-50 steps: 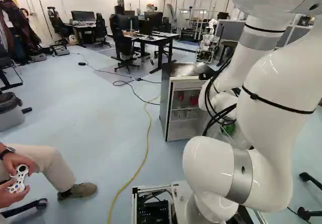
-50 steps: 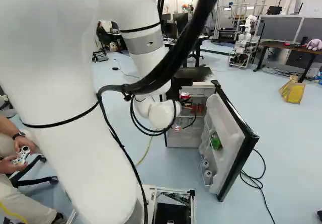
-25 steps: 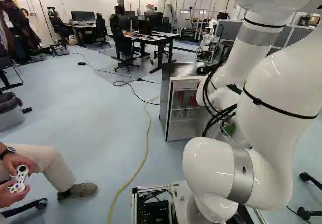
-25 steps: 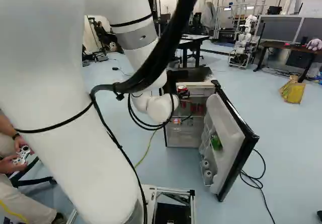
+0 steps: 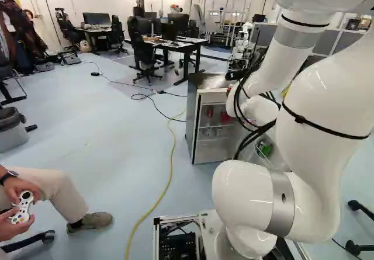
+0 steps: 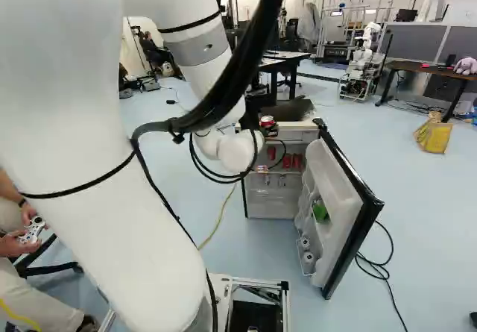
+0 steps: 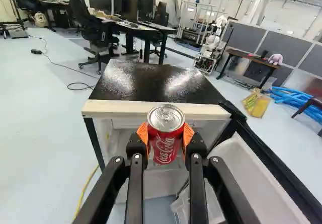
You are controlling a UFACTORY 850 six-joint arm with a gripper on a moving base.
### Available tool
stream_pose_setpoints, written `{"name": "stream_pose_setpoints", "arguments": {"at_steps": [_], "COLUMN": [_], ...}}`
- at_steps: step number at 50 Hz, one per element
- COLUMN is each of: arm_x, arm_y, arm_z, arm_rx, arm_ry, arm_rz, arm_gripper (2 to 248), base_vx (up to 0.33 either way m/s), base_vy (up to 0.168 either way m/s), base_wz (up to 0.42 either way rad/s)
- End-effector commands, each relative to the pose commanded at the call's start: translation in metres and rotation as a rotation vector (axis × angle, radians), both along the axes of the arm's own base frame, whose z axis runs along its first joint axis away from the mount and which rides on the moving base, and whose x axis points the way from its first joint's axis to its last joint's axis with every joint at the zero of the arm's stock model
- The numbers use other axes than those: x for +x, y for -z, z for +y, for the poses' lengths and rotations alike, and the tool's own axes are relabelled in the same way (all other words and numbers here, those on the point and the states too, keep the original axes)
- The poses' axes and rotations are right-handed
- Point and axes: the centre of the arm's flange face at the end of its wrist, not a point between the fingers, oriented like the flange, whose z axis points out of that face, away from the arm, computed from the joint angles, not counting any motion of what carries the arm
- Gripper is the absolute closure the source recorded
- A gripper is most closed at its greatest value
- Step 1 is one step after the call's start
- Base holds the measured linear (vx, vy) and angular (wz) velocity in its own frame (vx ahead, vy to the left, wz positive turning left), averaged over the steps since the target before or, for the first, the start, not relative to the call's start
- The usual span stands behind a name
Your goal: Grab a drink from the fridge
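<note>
One red can (image 7: pixel 166 143) upright, gripper (image 6: pixel 268 129) closed on it from both sides, in front of fridge (image 7: pixel 146 83) near top edge. Door (image 6: pixel 346 205) swung out, right; yellow cable (image 5: pixel 171 172) on floor (image 5: pixel 105 137), left.

The can (image 7: pixel 166 139) is shiny metal, the fridge top (image 7: pixel 146 83) glossy, the door liner (image 7: pixel 256 178) smooth white plastic.

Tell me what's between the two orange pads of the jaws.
A red can, with both pads touching its sides; the wrist view shows it.
</note>
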Motion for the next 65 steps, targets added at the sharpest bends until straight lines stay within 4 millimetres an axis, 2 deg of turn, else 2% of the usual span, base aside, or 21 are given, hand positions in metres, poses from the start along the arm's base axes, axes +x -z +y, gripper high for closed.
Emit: {"name": "stream_pose_setpoints", "arguments": {"at_steps": [21, 54, 65], "arm_x": [0.024, 0.047, 0.054], "arm_y": [-0.001, -0.032, -0.035], "arm_z": [0.000, -0.001, -0.002], "arm_rx": [-0.003, -0.034, -0.037], "arm_ry": [-0.024, -0.041, -0.045], "arm_rz": [-0.007, -0.079, -0.087], "arm_gripper": [163, 163, 163], "base_vx": [0.000, 0.000, 0.000], "base_vy": [0.000, 0.000, 0.000], "base_wz": [0.000, 0.000, 0.000]}}
